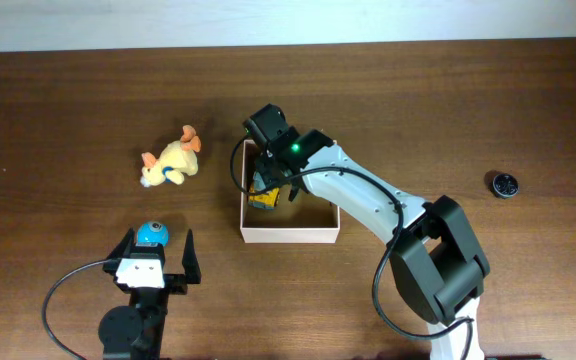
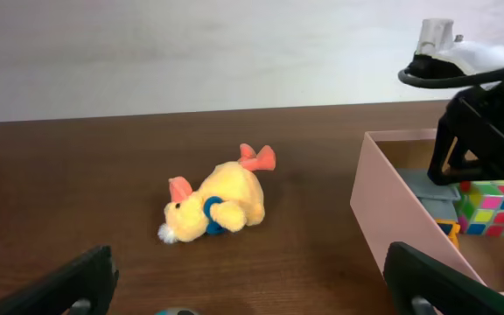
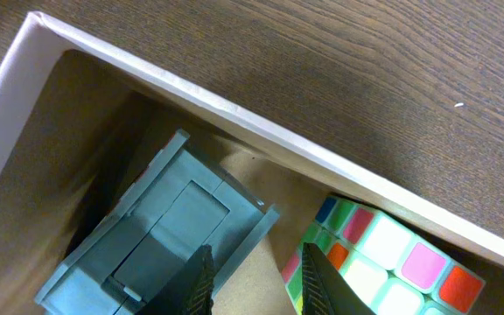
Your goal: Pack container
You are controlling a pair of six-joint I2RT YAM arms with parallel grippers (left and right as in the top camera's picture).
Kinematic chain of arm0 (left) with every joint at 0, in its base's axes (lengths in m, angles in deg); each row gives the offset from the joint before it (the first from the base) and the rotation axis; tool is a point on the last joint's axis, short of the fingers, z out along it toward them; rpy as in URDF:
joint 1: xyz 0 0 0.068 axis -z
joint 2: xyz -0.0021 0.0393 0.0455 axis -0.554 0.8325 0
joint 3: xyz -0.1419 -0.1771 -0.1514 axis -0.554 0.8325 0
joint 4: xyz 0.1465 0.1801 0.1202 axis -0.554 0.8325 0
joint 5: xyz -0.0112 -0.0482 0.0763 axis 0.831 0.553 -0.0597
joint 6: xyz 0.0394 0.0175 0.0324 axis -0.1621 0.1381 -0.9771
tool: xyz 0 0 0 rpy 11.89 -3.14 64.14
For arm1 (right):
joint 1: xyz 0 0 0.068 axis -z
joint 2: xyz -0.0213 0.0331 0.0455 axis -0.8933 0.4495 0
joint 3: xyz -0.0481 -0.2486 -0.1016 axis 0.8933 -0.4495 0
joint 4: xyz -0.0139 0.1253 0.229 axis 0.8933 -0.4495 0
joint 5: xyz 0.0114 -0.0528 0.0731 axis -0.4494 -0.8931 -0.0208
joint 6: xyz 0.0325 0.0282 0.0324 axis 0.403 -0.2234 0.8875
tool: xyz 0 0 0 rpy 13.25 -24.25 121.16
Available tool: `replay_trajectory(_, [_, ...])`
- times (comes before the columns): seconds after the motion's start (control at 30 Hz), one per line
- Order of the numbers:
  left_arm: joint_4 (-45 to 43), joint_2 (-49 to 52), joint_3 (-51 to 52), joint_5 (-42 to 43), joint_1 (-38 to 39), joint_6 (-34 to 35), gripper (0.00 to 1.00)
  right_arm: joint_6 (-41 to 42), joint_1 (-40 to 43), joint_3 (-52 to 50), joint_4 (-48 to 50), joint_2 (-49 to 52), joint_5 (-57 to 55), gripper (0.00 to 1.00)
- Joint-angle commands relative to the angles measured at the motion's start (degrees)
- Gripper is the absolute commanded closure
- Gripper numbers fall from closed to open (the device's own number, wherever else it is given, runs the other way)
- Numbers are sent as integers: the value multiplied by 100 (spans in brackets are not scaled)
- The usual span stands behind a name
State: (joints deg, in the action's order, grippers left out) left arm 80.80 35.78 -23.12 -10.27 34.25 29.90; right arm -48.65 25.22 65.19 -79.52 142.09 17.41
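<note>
- Mid-table, the container sits open-topped. The right claw hangs inside it over the tan floor, its fingers drawn near each other but apart, gripping nothing.
- Packed beneath that claw are a grey block and a colour cube, close together near the far wall.
- Near the table's front edge, the left claw is spread wide and empty, with a small blue ball on the table well below its tips. A plush duck lies on bare wood well left of the container, and a small black disc sits far off to the right.
- Likely hazard: the right claw's tips sit just above the block and cube, so a sideways exit rather than a straight lift could snag one and drag it out. It could also shove the light container across the wood.
- Second hazard: a left-arm reach toward the duck may knock the ball and send it rolling.
- Only the right wrist camera shows the gap between the right claw's fingers, which the arm hides from above.
- Only the left wrist camera shows the duck side-on and the height of the container's wall. The overhead view alone takes in the ball, the disc and both arms.
</note>
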Motion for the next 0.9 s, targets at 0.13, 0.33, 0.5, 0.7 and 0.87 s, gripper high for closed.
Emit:
replay_trajectory(0.13, [-15,-48,39,22,-28,-90,1,-37,33,363,-68,-13,28,72])
replay_trajectory(0.33, [-15,-48,39,22,-28,-90,1,96,33,363,-227,-17,-190,76])
replay_trajectory(0.5, [-15,-48,39,22,-28,-90,1,96,33,372,-302,-31,-229,80])
replay_trajectory(0.7, [-15,-48,39,22,-28,-90,1,221,33,372,-328,-50,-262,87])
replay_trajectory(0.87, [-15,-48,39,22,-28,-90,1,339,33,372,-376,-50,-280,90])
